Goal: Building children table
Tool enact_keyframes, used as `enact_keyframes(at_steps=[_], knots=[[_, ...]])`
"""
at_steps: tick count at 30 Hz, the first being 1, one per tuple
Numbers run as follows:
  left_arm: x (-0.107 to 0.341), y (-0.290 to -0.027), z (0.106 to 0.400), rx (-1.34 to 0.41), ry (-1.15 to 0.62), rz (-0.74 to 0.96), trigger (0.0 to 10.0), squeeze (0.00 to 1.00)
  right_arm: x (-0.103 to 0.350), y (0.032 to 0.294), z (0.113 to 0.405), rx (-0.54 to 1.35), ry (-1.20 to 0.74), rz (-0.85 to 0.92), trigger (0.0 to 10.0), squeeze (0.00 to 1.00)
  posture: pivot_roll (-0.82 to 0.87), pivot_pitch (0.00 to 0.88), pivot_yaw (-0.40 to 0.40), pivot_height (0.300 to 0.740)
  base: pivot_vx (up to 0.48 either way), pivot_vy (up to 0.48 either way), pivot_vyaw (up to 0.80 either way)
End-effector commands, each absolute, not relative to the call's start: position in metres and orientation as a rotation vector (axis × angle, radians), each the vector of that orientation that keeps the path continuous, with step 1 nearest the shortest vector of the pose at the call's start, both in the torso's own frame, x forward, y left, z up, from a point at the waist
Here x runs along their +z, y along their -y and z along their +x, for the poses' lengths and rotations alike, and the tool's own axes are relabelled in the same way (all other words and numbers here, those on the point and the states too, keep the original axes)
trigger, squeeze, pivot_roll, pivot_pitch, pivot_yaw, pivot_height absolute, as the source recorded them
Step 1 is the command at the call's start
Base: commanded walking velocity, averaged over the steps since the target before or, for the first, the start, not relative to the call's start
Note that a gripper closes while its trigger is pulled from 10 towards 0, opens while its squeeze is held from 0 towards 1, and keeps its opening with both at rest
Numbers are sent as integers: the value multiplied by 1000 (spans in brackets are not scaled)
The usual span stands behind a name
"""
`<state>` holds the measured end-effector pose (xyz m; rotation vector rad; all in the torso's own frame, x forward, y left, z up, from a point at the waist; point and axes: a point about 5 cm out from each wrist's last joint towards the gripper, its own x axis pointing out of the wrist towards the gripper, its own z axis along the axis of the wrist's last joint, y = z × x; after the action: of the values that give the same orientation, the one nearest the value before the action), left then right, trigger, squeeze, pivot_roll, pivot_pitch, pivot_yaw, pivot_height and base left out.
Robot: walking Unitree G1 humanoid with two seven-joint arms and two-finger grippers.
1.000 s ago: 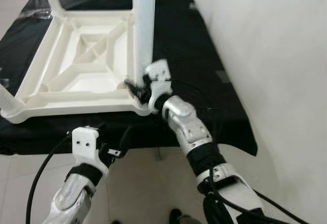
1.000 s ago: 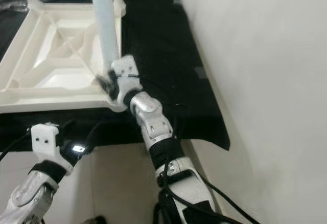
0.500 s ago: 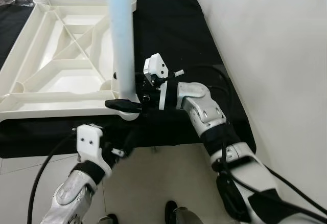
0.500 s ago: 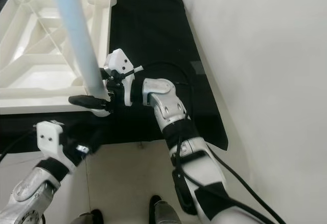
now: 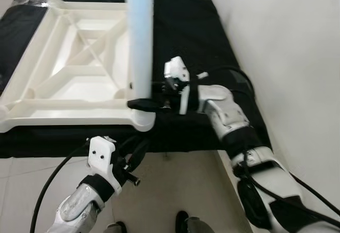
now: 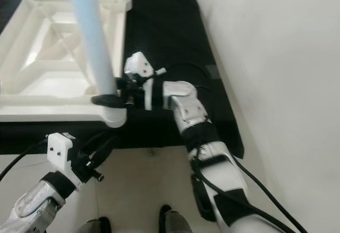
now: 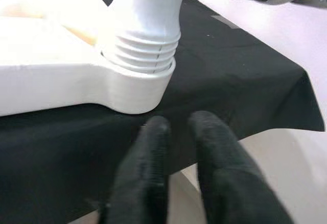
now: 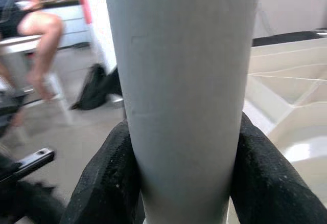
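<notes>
At the near corner of the upturned table top (image 5: 69,84), your right claw (image 5: 139,104) grips the pale leg (image 5: 141,36). Your left claw (image 7: 176,127) is open, holding nothing, below the black-covered desk (image 5: 212,47).

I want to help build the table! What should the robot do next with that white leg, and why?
Probably keep twisting. The right gripper clamps the pale round table leg, which stands upright in the corner socket of the upturned white plastic tabletop. Thread ridges show above the socket, so it likely isn't fully screwed down.
</notes>
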<state>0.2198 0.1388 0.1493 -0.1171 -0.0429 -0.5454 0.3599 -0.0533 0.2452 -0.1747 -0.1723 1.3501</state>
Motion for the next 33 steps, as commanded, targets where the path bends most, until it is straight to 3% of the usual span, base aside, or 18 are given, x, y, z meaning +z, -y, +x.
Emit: enact_keyframes(at_steps=[1, 2, 3, 4, 5, 7, 12, 15, 16, 17, 18, 19, 20, 21, 26, 27, 28, 33], knots=[[147, -137, 217, -567, 30, -113, 0, 0, 217, 62, 362, 1169, 52, -133, 0, 0, 41, 279, -86, 740, 0, 0, 0], [147, -137, 217, -567, 30, -113, 0, 0, 217, 62, 362, 1169, 52, -133, 0, 0, 41, 279, -86, 740, 0, 0, 0], [148, -139, 217, -570, 30, -118, 0, 0, 189, 50, 348, 867, -35, -51, 0, 0, 28, 288, -83, 740, 0, 0, 0], [148, -139, 217, -570, 30, -118, 0, 0, 189, 50, 348, 867, -35, -51, 0, 0, 28, 288, -83, 740, 0, 0, 0], [148, -140, 217, -570, 31, -122, 0, 0, 173, 45, 331, 705, -76, -13, 0, 0, 25, 289, -80, 740, 0, 0, 0], [148, -141, 219, -572, 31, -123, 0, 0, 163, 35, 321, 602, -105, 20, 0, 0, 29, 281, -68, 740, 0, 0, 0], [147, -142, 225, -571, 29, -113, 0, 0, 169, 6, 325, 628, -46, 18, 0, 0, 42, 255, -61, 740, 0, 0, 0], [146, -143, 226, -566, 28, -111, 0, 0, 173, 2, 331, 649, -31, 20, 0, 0, 50, 251, -57, 740, 0, 0, 0], [146, -144, 227, -559, 29, -107, 0, 0, 179, 0, 336, 671, -24, 18, 7647, 0, 59, 247, -57, 740, 0, 0, 0], [146, -144, 227, -559, 29, -107, 0, 0, 179, 0, 336, 671, -24, 18, 7647, 0, 59, 247, -57, 740, 0, 0, 0], [146, -145, 227, -552, 30, -101, 0, 0, 186, -1, 341, 720, -2, 22, 10000, 0, 72, 243, -56, 740, 0, 0, 0], [146, -145, 227, -552, 30, -101, 0, 0, 186, -1, 341, 720, -2, 22, 10000, 0, 72, 243, -56, 740, 0, 0, 0], [146, -146, 228, -539, 30, -86, 7686, 0, 199, 0, 345, 807, 44, 51, 10000, 0, 77, 238, -56, 740, 0, 0, 0], [145, -146, 228, -531, 31, -72, 10000, 0, 210, 2, 348, 927, 80, 74, 10000, 1000, 82, 230, -56, 740, 0, 0, 0], [145, -148, 220, -511, 28, -42, 10000, 0, 237, 12, 352, 1211, 180, 20, 10000, 1000, 83, 225, -56, 740, 0, 0, 0], [144, -149, 215, -508, 28, -30, 10000, 0, 242, 16, 350, 1299, 180, -50, 10000, 898, 88, 227, -56, 740, 0, 0, 0], [145, -149, 209, -498, 40, -2, 10000, 0, 245, 21, 348, 1398, 167, -144, 10000, 0, 95, 228, -60, 740, 0, 0, 0], [148, -152, 208, -432, 73, 57, 10000, 0, 243, 26, 351, 1473, 141, -196, 10000, 0, 102, 229, -62, 740, 0, 0, 0]])
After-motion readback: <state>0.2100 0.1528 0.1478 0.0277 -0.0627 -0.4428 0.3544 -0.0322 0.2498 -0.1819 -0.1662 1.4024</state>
